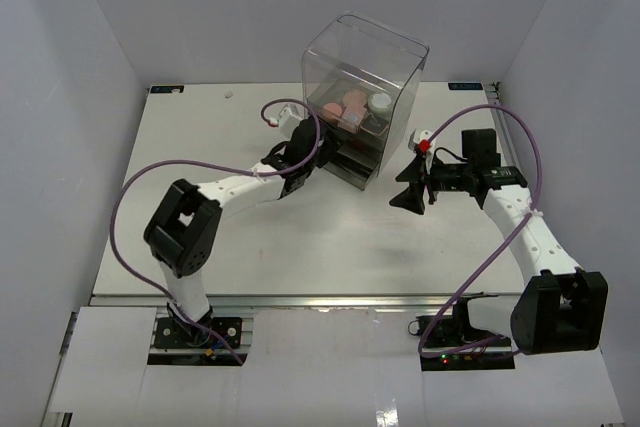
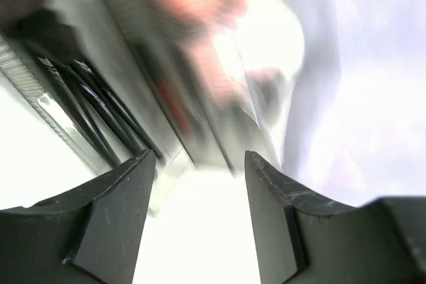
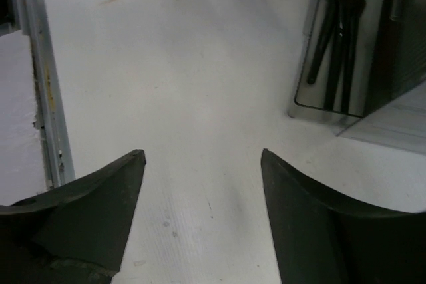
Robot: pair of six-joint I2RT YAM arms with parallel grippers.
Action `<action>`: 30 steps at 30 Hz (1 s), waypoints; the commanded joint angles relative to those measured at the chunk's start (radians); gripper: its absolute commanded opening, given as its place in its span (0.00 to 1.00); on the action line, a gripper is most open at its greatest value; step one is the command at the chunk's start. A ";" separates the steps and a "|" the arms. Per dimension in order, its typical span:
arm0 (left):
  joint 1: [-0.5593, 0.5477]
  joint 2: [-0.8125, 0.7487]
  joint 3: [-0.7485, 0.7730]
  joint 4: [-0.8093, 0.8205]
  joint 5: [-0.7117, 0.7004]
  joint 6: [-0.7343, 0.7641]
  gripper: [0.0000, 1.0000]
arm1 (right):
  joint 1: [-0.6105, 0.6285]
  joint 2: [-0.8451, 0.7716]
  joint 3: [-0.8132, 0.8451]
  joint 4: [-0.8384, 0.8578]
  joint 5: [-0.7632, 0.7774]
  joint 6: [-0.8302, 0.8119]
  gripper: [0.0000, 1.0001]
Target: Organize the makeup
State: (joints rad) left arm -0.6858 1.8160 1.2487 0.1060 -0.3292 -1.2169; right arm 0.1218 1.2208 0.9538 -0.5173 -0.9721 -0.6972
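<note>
Two arms: both are reaching out over the table [image 1: 180, 127], and neither is carrying anything.
Right gripper [image 3: 202, 154]: jaws wide, with only bare table between them. It stands off the right side of the clear box [image 1: 390, 57], apart from it.
Left gripper [image 2: 198, 157]: jaws parted too, nothing held, nose right up against the box front. This is the nearer arm.
Drawer [image 3: 313, 108]: it juts out at the foot of the box, with black brushes [image 3: 338, 64] lying lengthwise inside.
Key relation: from the left jaws the brushes sit just off to the left, handles slanting across. From the right jaws they lie ahead and to the right.
Upper shelf: a pink compact [image 1: 352, 103] and a white jar [image 1: 381, 102] sit inside.
Call: it looks nearly sorted.
</note>
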 commanded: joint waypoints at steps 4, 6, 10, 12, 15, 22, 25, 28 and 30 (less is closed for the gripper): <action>0.165 -0.579 -0.159 -0.048 0.573 0.837 0.69 | 0.175 -0.106 -0.095 0.062 0.033 -0.118 0.54; 0.192 -0.664 -0.195 -0.099 0.594 0.977 0.73 | 0.294 -0.085 -0.091 0.129 0.176 -0.071 0.46; 0.207 -0.959 -0.403 -0.175 0.357 1.149 0.91 | 0.552 0.143 0.075 0.133 0.529 0.038 0.08; 0.207 -1.064 -0.511 -0.145 0.277 1.172 0.95 | 0.599 0.256 0.199 0.112 0.661 0.074 0.08; 0.207 -1.210 -0.617 -0.117 0.222 1.170 0.98 | 0.636 0.482 0.359 0.097 0.781 0.116 0.08; 0.207 -1.270 -0.644 -0.132 0.183 1.191 0.98 | 0.646 0.804 0.684 0.079 0.920 0.234 0.12; 0.207 -1.279 -0.641 -0.135 0.183 1.195 0.98 | 0.647 0.868 0.727 0.079 1.003 0.266 0.16; 0.207 -1.297 -0.644 -0.132 0.182 1.198 0.98 | 0.645 0.924 0.760 0.090 1.142 0.275 0.21; 0.207 -1.304 -0.643 -0.132 0.180 1.199 0.98 | 0.641 0.951 0.772 0.099 1.198 0.278 0.24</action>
State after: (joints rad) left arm -0.4797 0.5352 0.5953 -0.0307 -0.1308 -0.0366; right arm 0.7658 2.1377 1.6606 -0.4266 0.0363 -0.4615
